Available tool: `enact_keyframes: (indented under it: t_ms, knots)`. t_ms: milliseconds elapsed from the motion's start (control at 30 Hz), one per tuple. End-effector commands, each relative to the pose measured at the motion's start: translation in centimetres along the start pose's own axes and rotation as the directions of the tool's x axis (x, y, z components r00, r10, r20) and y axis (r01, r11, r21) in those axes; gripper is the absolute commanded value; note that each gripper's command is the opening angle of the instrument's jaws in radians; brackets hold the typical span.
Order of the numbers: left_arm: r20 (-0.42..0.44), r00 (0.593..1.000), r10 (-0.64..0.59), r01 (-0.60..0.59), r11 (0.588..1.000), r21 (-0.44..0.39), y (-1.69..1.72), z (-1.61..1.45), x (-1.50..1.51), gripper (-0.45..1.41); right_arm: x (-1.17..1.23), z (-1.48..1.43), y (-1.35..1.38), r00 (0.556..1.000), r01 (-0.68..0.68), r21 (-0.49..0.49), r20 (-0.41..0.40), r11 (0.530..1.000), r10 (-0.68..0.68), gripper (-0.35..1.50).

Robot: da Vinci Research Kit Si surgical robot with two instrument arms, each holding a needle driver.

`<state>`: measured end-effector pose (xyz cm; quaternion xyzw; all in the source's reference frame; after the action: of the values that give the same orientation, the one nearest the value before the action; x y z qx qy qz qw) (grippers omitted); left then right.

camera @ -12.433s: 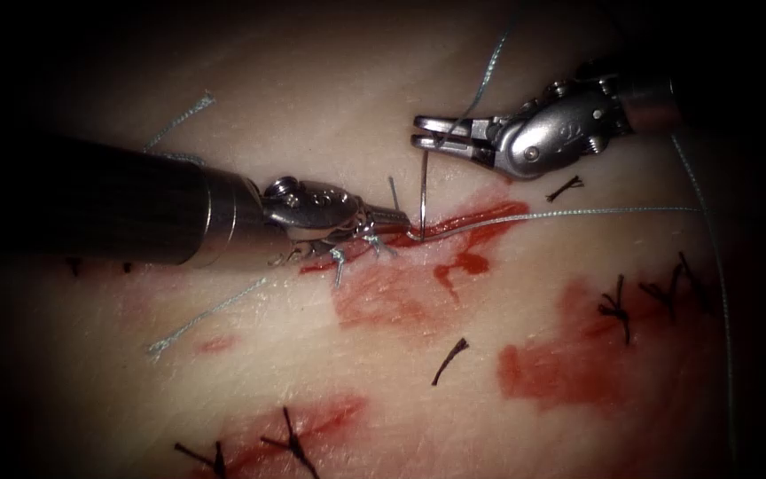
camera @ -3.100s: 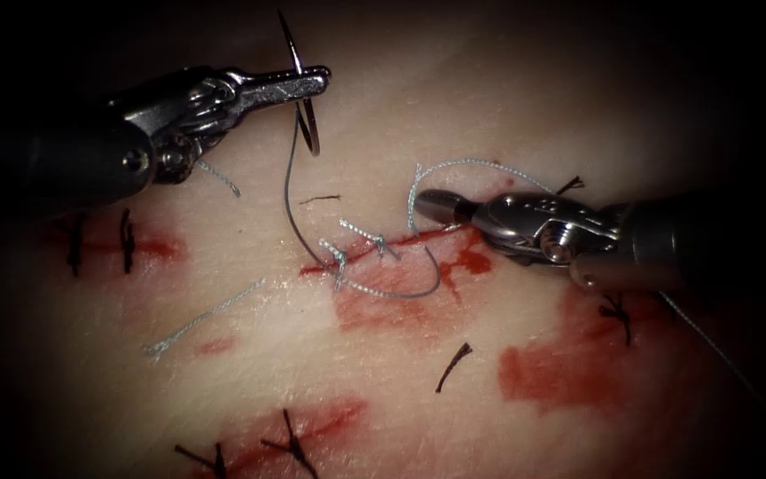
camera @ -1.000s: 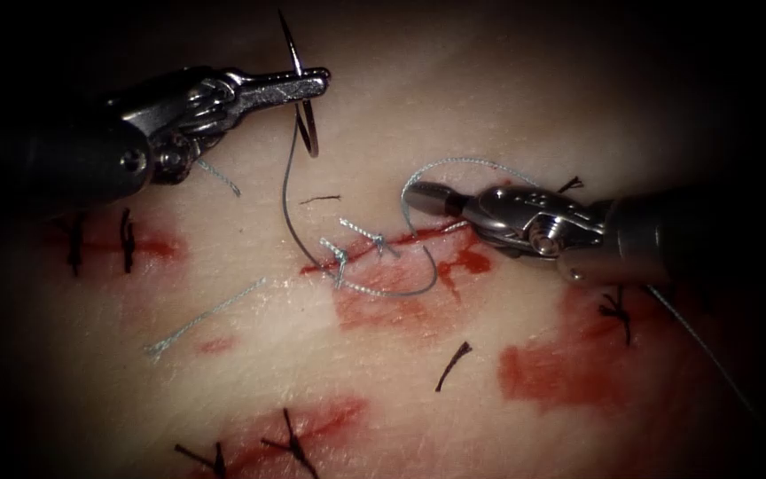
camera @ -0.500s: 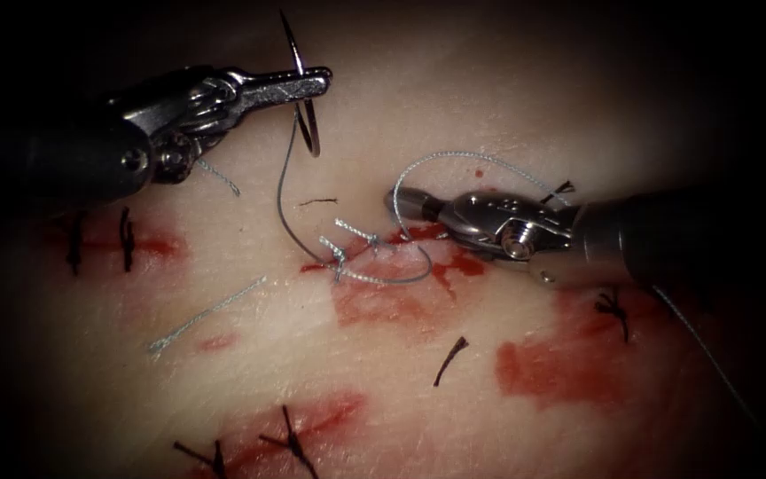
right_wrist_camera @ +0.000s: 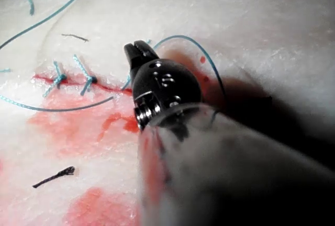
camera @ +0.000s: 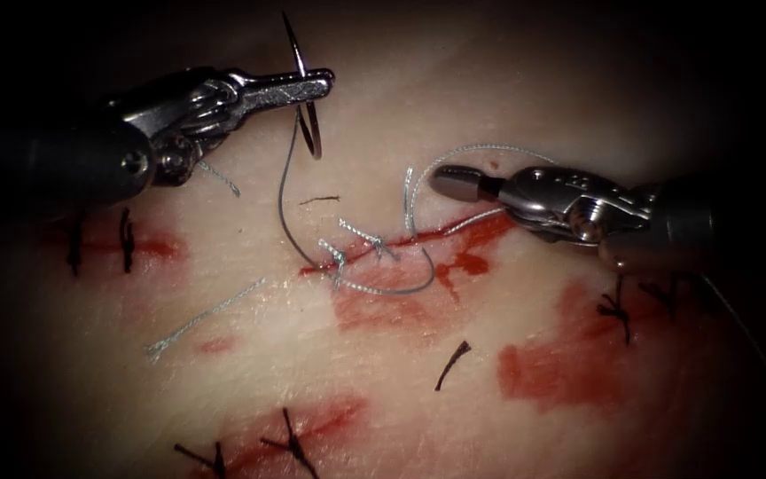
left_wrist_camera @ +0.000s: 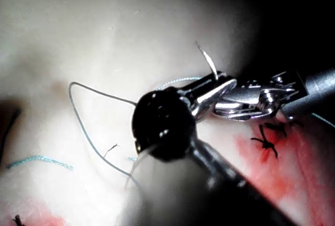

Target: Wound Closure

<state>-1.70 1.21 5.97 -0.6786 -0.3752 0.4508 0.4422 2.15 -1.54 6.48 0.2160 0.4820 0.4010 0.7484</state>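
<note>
The left hand (camera: 312, 86) at ten o'clock is closed on the needle (camera: 306, 93) mid-curve, clear of the tissue (camera: 534, 426). The right hand (camera: 448, 181), at three o'clock of the cut (camera: 418, 238), looks closed with thread (camera: 285, 204) looped over it. I judge steady tension matters.

I count two tools over the tissue (camera: 507, 80): the left tool (camera: 316, 84) and the right tool (camera: 449, 180). One curved needle (camera: 305, 98) is present, clear of the tissue. One running thread (camera: 287, 213) trails from it. Along the one open cut (camera: 418, 239) I count two pale knotted stitches (camera: 361, 247). Loose pale thread ends (camera: 201, 317) on the tissue: two that I can make out. Dark stitches (camera: 613, 310): roughly six, toward the tissue's left, right and near edges; the exact number is uncertain in shadow. Loose dark thread scraps (camera: 452, 362): two. Red fluid patches (camera: 560, 368): about five.
</note>
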Motion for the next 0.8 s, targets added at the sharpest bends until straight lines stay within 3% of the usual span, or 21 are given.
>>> enact_keyframes:
  t_ms: [33, 100, 233, 333, 367, 500, 533, 567, 633, 767, 800]
  knots:
    - [0.003, 1.0, -0.003, 0.003, 1.0, -0.006, -0.03, 0.04, -0.02, -0.45, 0.01, -0.25, -0.14, 1.0, -0.004, 0.033, 0.015, 0.999, 0.004, 0.36]
    - [0.005, 1.0, -0.004, 0.004, 1.0, -0.008, -0.01, 0.05, -0.02, -0.45, 0.03, -0.46, -0.21, 0.998, 0.045, 0.081, 0.037, 0.996, -0.048, 0.21]
    - [0.009, 1.0, -0.004, 0.005, 1.0, -0.014, -0.02, 0.05, -0.03, -0.45, 0.01, -0.39, -0.27, 0.961, 0.25, 0.23, 0.058, 0.941, -0.269, 0.51]
    - [0.011, 1.0, -0.005, 0.005, 1.0, -0.016, -0.01, 0.05, -0.03, -0.45, -0.09, -0.23, -0.31, 0.916, 0.366, 0.32, 0.043, 0.874, -0.399, 0.76]
    - [0.011, 1.0, -0.005, 0.006, 1.0, -0.016, -0.01, 0.05, -0.03, -0.45, -0.11, -0.17, -0.32, 0.9, 0.396, 0.342, 0.039, 0.852, -0.434, 0.74]
    - [0.012, 1.0, -0.006, 0.006, 1.0, -0.017, -0.01, 0.06, -0.03, -0.45, -0.2, 0.11, -0.32, 0.814, 0.546, 0.304, 0.028, 0.78, -0.581, 0.63]
    - [0.012, 1.0, -0.006, 0.006, 1.0, -0.018, -0.01, 0.06, -0.04, -0.45, -0.23, 0.18, -0.31, 0.779, 0.589, 0.302, 0.035, 0.749, -0.626, 0.57]
    - [0.013, 1.0, -0.006, 0.006, 1.0, -0.018, -0.01, 0.06, -0.04, -0.45, -0.28, 0.28, -0.3, 0.716, 0.655, 0.299, 0.049, 0.694, -0.697, 0.49]
    - [0.013, 1.0, -0.006, 0.007, 1.0, -0.019, -0.01, 0.06, -0.04, -0.45, -0.3, 0.35, -0.29, 0.656, 0.708, 0.302, 0.055, 0.639, -0.753, 0.39]
    - [0.014, 1.0, -0.007, 0.007, 1.0, -0.02, -0.01, 0.06, -0.04, -0.45, -0.27, 0.47, -0.28, 0.624, 0.739, 0.286, 0.05, 0.61, -0.78, -0.05]
    - [0.014, 1.0, -0.007, 0.007, 1.0, -0.02, -0.01, 0.06, -0.04, -0.45, -0.26, 0.48, -0.28, 0.621, 0.744, 0.279, 0.045, 0.607, -0.782, -0.23]
